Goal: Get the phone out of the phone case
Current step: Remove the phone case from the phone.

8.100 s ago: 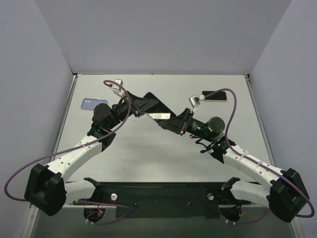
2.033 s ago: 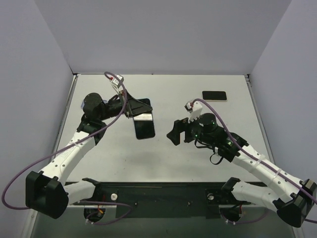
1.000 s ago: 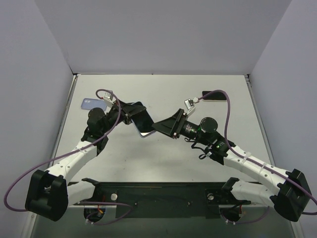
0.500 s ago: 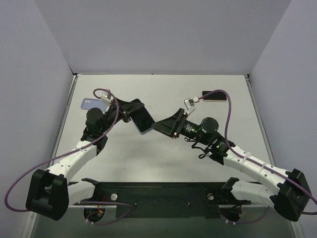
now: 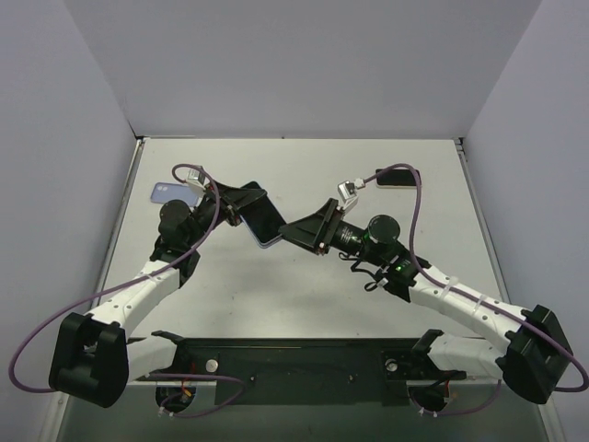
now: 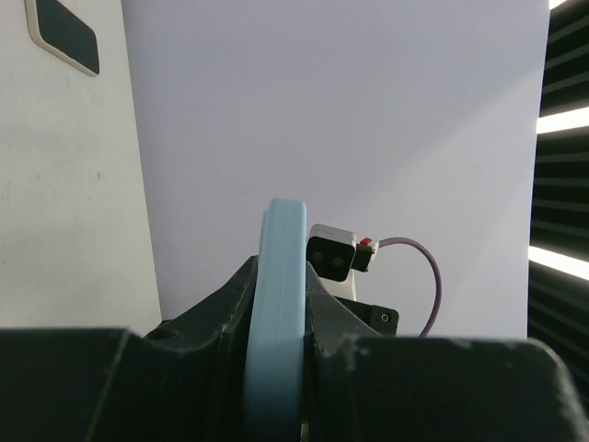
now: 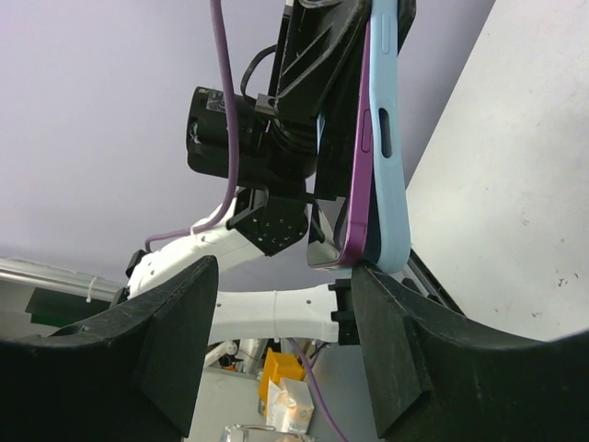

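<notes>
The phone (image 5: 264, 224), purple-edged with a dark screen, sits in a light blue case and is held tilted above the table. My left gripper (image 5: 241, 204) is shut on the case; in the left wrist view the case edge (image 6: 277, 313) stands between its fingers (image 6: 217, 322). In the right wrist view the purple phone edge (image 7: 357, 157) lies against the blue case (image 7: 390, 157), with a dark gap between them at the lower end. My right gripper (image 7: 285, 285) is about half open. One fingertip (image 7: 379, 281) touches the case's lower corner. It also shows in the top view (image 5: 294, 230).
A second light blue case (image 5: 169, 191) lies flat at the left of the table. A black phone (image 5: 398, 177) lies at the back right, partly behind my right arm's cable; it also shows in the left wrist view (image 6: 63, 33). Grey walls enclose the table.
My right gripper has shifted slightly left against the phone's lower corner. My left gripper holds the cased phone nearly still. A second ago the phone sat a little lower.
</notes>
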Action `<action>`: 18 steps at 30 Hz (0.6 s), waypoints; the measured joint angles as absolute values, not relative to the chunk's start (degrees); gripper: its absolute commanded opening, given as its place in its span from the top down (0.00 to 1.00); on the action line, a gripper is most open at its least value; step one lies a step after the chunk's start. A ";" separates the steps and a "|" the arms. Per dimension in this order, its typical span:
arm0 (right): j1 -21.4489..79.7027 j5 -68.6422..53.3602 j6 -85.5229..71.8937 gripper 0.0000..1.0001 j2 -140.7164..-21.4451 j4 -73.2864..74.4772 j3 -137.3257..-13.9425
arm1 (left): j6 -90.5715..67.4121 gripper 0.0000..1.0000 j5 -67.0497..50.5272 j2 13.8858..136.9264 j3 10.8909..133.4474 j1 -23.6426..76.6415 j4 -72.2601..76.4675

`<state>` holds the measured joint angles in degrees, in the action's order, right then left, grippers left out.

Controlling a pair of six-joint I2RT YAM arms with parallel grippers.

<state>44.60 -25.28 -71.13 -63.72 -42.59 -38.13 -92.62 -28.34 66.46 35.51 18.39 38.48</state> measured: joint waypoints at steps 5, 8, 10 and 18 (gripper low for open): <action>43.68 -26.41 -73.47 0.53 -66.78 -44.27 -40.38 | -92.53 1.00 -27.62 66.17 35.51 18.44 38.61; 43.09 -27.46 -74.48 0.59 -69.58 -44.93 -42.04 | -91.18 1.00 -26.89 65.76 35.75 18.98 37.98; 42.92 -28.49 -75.11 0.66 -71.99 -45.28 -43.46 | -89.67 1.00 -26.22 65.43 36.47 19.35 36.49; 42.02 -32.64 -78.98 1.00 -78.56 -51.09 -45.15 | -81.38 0.81 -24.60 64.93 40.62 21.82 30.61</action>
